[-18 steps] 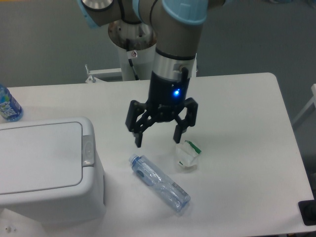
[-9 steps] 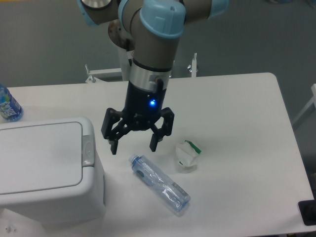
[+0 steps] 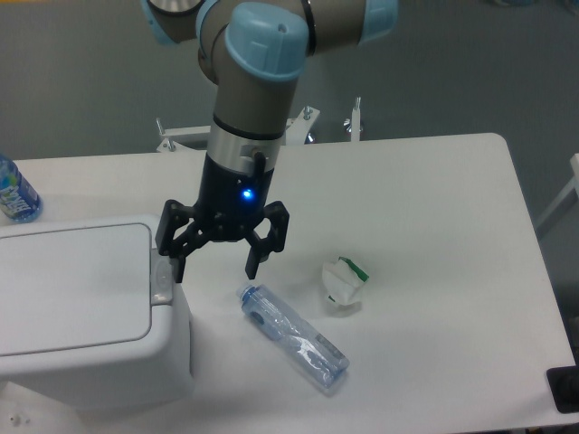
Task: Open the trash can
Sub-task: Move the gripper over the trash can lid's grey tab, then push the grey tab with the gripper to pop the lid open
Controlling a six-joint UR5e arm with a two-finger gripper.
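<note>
The trash can (image 3: 81, 316) is a large white bin at the front left of the table, its flat lid down. Its small grey push-button latch (image 3: 161, 278) sits on the right edge of the top. My gripper (image 3: 215, 268) hangs open and empty just right of the can. Its left fingertip (image 3: 177, 268) is close above the latch; I cannot tell if it touches. Its right fingertip (image 3: 254, 267) is over the table.
A clear plastic bottle (image 3: 291, 335) lies on the table in front of the gripper. A crumpled white wrapper (image 3: 343, 283) lies to its right. Another bottle with a blue label (image 3: 14, 194) stands at the left edge behind the can.
The gripper has moved steadily left, from above the wrapper to beside the trash can's latch. It stays open. The lid has not moved.
</note>
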